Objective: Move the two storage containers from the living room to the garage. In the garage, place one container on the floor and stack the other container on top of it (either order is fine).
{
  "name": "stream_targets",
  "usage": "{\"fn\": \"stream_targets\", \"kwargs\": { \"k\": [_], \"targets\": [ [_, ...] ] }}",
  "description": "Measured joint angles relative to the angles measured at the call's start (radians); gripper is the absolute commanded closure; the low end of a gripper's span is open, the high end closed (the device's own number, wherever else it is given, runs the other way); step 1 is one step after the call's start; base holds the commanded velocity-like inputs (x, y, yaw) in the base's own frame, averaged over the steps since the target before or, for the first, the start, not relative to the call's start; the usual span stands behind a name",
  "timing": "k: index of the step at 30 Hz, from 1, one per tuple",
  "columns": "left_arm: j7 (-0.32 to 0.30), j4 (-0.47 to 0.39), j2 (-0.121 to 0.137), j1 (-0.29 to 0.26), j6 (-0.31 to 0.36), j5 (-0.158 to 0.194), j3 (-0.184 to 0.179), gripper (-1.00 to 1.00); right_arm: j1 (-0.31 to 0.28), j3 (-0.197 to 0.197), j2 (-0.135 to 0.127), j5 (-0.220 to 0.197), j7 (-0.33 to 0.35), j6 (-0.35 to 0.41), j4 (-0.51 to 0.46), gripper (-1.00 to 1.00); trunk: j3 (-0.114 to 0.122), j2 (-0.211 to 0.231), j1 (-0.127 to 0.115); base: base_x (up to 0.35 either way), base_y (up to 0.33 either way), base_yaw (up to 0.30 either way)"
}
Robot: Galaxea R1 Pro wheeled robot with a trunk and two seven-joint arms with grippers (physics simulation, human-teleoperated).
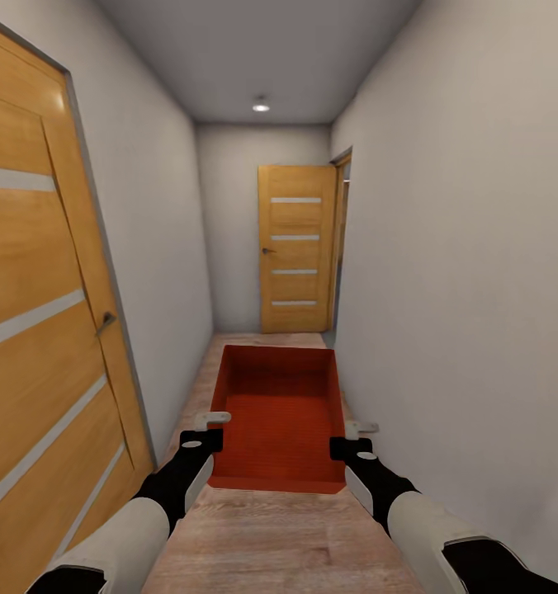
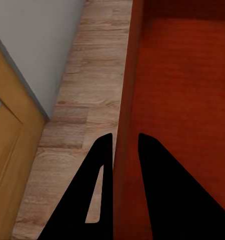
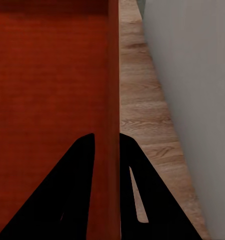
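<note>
The robot stands in a narrow corridor with plain pale walls (image 1: pixel 469 272), a grey ceiling with one recessed light (image 1: pixel 261 106), and a light wood plank floor (image 1: pixel 279 536). One storage container (image 1: pixel 279 417), orange-red, rectangular and without a lid, is carried in front of the trunk, above the plank floor, with its long axis pointing down the corridor; its interior is bare. The left gripper (image 1: pixel 203 436) holds the container's left long wall near the near corner: in the left wrist view its dark fingers (image 2: pixel 157 195) straddle the thin red wall (image 2: pixel 123 150), one outside over the planks and one inside over the container's bottom, closed against it. The right gripper (image 1: pixel 351 441) holds the opposite long wall in the same manner: in the right wrist view its fingers (image 3: pixel 72 195) sit on either side of the red wall (image 3: pixel 112 100), clamped on it. Both forearms, white with black wrists, reach forward from the lower corners of the head view. A wooden door with pale horizontal strips (image 1: pixel 40 330) stands close on the left, with a dark lever handle (image 1: pixel 106 320). A second door of the same pattern (image 1: pixel 295 247) stands at the far end, next to an opening in the right wall.
</note>
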Motion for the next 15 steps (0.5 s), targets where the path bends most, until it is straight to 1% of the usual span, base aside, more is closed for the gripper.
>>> {"fn": "stream_targets", "kwargs": {
  "k": [6, 15],
  "targets": [
    [0.000, 0.000, 0.000, 0.000, 0.000, 0.000, 0.000, 1.00, 0.000, 0.001, 0.000, -0.001, 0.000, 0.000, 0.000, 1.00, 0.000, 0.000, 0.000, 0.323, 0.036, 0.000],
    [0.000, 0.000, 0.000, 0.000, 0.000, 0.000, 0.000, 1.00, 0.000, 0.001, 0.000, -0.001, 0.000, 0.000, 0.000, 1.00, 0.000, 0.000, 0.000, 0.324, 0.112, 0.000]
  ]
}}
